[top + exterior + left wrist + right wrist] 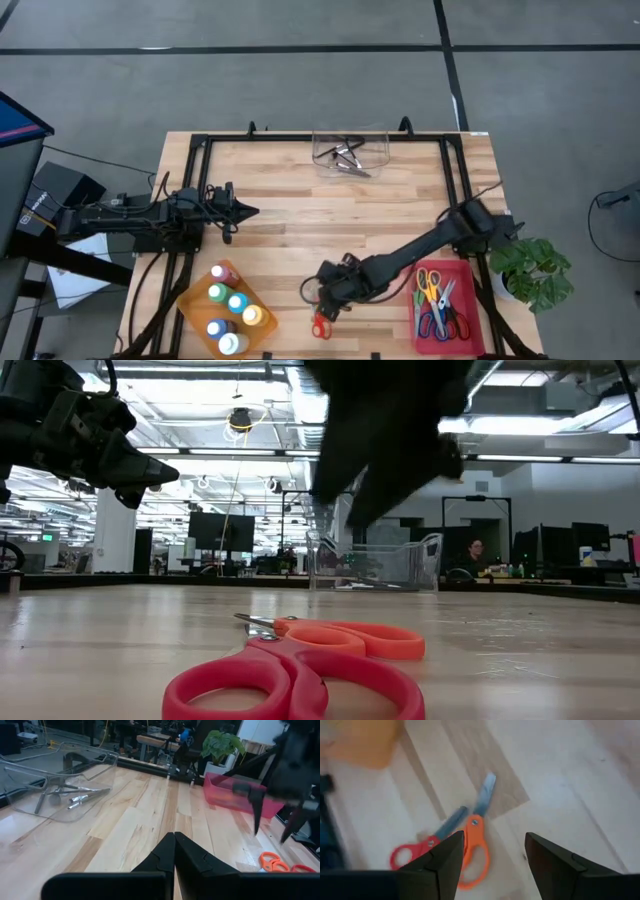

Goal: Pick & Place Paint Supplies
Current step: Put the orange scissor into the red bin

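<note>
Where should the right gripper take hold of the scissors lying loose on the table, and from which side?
Grip the scissors from straight above, near the pivot where blades meet handles. They lie flat on the table, so no side approach gets under them. The right gripper is open over the orange handle; the left gripper waits apart.

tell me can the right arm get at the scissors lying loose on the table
Probably yes: the right gripper hangs open just above the two scissors, with bare wood around them and nothing between.

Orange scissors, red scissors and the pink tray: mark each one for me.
orange scissors (476,845), right wrist view, on the handle just below the pivot.
red scissors (290,682), low view, on the near handle loop.
pink tray (414,325), high view, on its left rim.
</note>
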You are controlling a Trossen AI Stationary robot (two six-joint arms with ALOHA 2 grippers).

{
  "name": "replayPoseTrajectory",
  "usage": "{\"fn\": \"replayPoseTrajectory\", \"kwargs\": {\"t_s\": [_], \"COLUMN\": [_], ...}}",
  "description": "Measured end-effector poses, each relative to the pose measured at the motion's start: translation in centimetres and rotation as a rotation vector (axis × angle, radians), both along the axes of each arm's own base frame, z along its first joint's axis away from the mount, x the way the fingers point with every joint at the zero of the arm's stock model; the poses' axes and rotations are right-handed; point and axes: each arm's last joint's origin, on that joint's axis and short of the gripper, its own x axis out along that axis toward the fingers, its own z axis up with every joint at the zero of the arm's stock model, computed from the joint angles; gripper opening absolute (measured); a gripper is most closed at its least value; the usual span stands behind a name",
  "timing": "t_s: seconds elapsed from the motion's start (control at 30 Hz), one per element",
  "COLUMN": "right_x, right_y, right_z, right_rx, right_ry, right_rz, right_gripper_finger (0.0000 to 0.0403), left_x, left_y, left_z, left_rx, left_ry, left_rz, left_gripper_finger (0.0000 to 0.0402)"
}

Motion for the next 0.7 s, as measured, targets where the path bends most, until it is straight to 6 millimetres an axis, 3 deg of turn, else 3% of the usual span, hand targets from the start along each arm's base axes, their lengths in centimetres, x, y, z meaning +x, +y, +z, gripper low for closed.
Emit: {"fn": "replayPoseTrajectory", "kwargs": {"t_s": [0.13, 0.3, 0.47, 0.7], "right_x": [1.6, 2.8, 2.9, 0.9], "right_y": [0.8, 1.5, 1.8, 1.3], "right_z": [-3.4, -5.6, -6.0, -5.2], "right_rx": [-0.051, -0.073, -0.097, -0.16], "right_ry": [0.044, 0.068, 0.102, 0.256], "right_rz": [0.075, 0.077, 0.064, 0.038], "right_gripper_finger": [0.0205, 0.0204, 0.0203, 0.0181], "left_x": [0.0, 0.1, 0.1, 0.1], "left_y": [0.0, 0.0, 0.0, 0.0], "left_z": [0.0, 0.0, 0.0, 0.0], "left_rx": [0.0, 0.0, 0.0, 0.0], "left_ry": [0.0, 0.001, 0.003, 0.003], "left_rz": [0.0, 0.0, 0.0, 0.0], "left_gripper_finger": [0.0, 0.0, 0.0, 0.0]}}
